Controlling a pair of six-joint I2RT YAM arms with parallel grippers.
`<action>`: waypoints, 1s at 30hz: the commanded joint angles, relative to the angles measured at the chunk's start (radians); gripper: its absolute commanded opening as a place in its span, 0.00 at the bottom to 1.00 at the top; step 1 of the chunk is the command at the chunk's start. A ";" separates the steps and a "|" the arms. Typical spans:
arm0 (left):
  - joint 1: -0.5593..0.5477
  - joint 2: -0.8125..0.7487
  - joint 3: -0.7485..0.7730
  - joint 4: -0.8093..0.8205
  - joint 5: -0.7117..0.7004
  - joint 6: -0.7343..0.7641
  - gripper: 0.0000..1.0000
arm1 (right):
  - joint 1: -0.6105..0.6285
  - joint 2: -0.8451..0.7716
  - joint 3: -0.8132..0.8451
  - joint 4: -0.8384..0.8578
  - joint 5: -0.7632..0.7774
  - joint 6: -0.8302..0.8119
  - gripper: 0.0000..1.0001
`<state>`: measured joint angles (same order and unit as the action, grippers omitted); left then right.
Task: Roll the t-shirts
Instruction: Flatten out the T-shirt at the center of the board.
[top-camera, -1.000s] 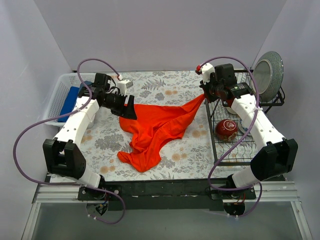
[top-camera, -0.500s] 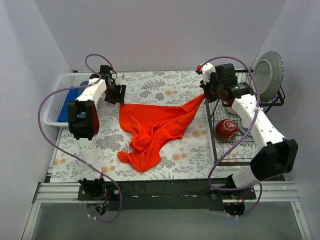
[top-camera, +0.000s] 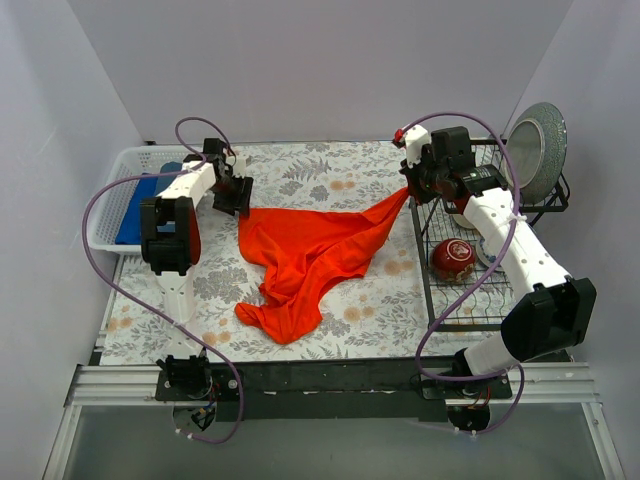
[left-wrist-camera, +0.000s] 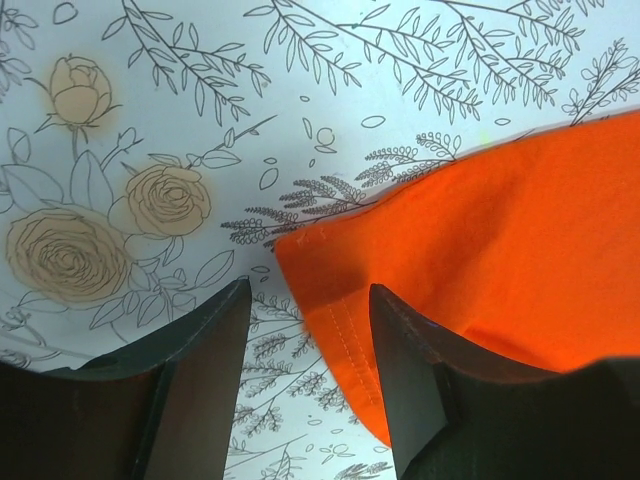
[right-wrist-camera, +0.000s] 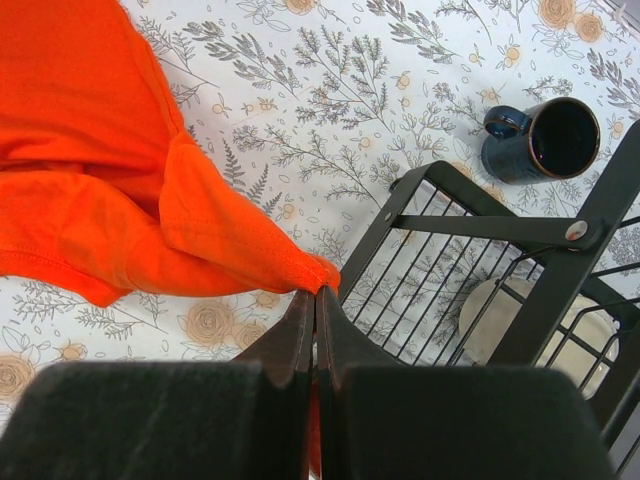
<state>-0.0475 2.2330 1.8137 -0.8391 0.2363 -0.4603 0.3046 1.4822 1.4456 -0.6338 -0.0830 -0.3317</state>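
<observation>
The table (top-camera: 350, 312) under its flowered cloth fills most of my view from above, and the orange-red t-shirt (top-camera: 310, 250) lies rumpled across its middle, one end bunched toward the near edge and one corner drawn up to the far right. Over the table's right side stands the black wire rack (top-camera: 428, 282). On the far left is the white basket (top-camera: 105, 212), with the blue t-shirts (top-camera: 134, 207) lying in it, partly hidden behind my left arm. A grey plate (top-camera: 537, 140) stands on edge at the back of the rack, and a glossy dark-red bowl (top-camera: 452, 259) sits inside it. A dark blue mug (right-wrist-camera: 540, 140) stands on the cloth just beyond the rack's corner. My right claw (right-wrist-camera: 315, 296) is pinched fully together on the orange shirt's right corner, holding that fabric lifted off the cloth right beside the rack's edge. My left claw (left-wrist-camera: 308, 305) is half open just above the table at the shirt's far-left corner; the stitched hem lies between my fingers (left-wrist-camera: 215, 340), and I grip nothing with it.
</observation>
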 joint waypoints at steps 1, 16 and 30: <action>-0.002 -0.013 -0.019 0.067 0.026 0.005 0.49 | -0.018 0.029 0.032 -0.023 -0.008 0.026 0.01; -0.002 0.024 0.004 0.103 0.052 0.012 0.18 | -0.015 0.056 0.038 -0.021 -0.009 0.031 0.01; 0.138 -0.398 0.248 0.038 0.130 -0.040 0.00 | -0.019 0.208 0.468 0.026 0.118 0.040 0.01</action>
<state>-0.0017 2.1582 1.9961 -0.8242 0.3290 -0.4690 0.2955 1.6791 1.6985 -0.6792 -0.0288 -0.3019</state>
